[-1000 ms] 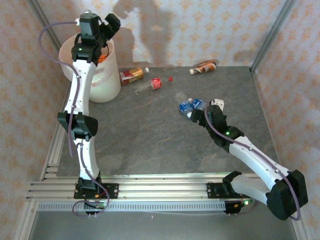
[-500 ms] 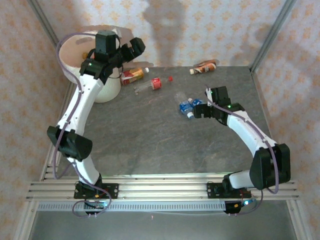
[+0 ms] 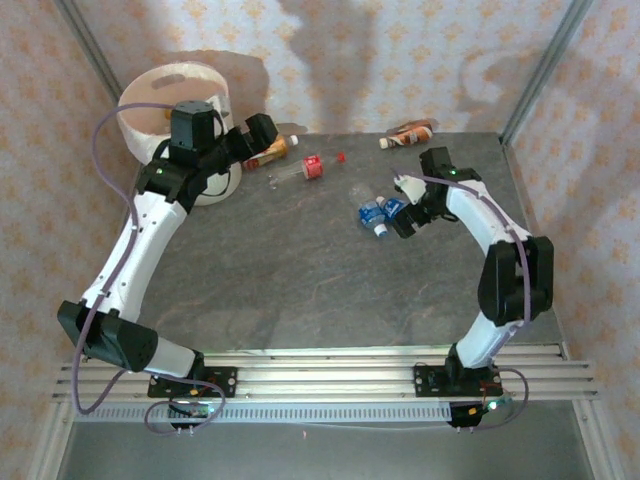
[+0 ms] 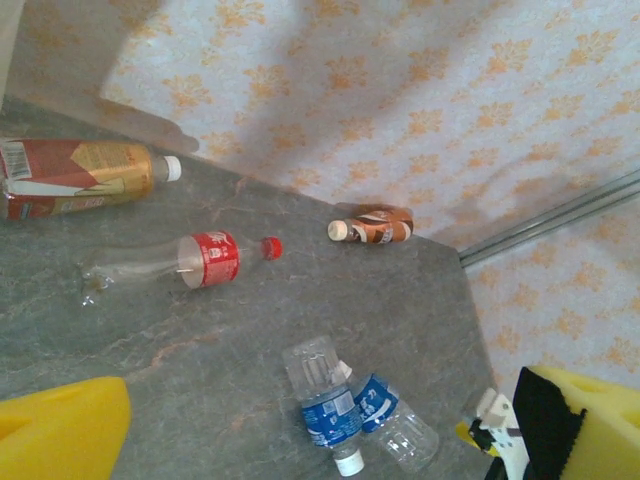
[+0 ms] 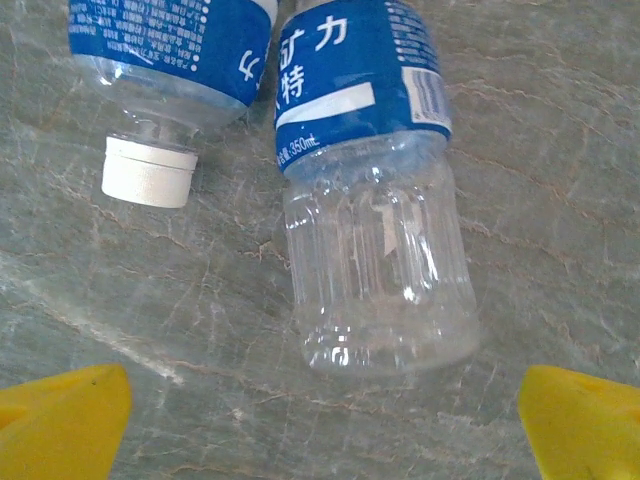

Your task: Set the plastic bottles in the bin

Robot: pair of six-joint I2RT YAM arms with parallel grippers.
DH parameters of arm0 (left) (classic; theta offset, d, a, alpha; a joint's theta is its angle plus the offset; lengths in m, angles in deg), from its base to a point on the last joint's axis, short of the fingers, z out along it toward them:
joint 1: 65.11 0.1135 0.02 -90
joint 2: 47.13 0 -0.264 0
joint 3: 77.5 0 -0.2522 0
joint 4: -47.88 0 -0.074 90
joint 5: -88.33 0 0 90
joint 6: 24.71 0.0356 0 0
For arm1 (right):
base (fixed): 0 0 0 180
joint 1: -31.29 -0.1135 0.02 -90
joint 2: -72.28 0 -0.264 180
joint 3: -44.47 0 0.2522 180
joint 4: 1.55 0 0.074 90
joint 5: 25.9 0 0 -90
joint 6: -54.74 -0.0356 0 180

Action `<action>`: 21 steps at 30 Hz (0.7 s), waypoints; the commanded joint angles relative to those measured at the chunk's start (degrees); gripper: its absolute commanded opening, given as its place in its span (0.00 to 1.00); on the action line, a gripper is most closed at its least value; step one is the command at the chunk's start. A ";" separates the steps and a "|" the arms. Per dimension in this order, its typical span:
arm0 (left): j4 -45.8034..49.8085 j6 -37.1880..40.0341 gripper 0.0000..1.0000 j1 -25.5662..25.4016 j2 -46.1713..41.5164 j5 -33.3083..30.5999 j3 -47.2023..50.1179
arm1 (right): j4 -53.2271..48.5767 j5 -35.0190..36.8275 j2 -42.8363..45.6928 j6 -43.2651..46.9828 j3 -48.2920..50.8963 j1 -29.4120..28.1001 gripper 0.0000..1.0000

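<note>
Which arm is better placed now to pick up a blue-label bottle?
Right. The right gripper hangs open just over the blue-label bottles, one bottle's base below and ahead of its fingers. The left gripper is far off, near the bin.

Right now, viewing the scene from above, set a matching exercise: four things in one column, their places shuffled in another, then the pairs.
Things
1 bin
2 red-label bottle
3 blue-label bottles
4 brown-label bottle

Places
A lying at the far edge, right of centre
B far left corner
C next to the right gripper
D lying between the bin and the blue-label pair

Pairs: 1-B, 2-D, 3-C, 4-A
</note>
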 commanded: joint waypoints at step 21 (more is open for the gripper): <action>1.38 1.33 1.00 0.53 -0.95 -4.42 6.72 | 1.87 7.87 -16.18 9.81 -3.76 0.16 0.84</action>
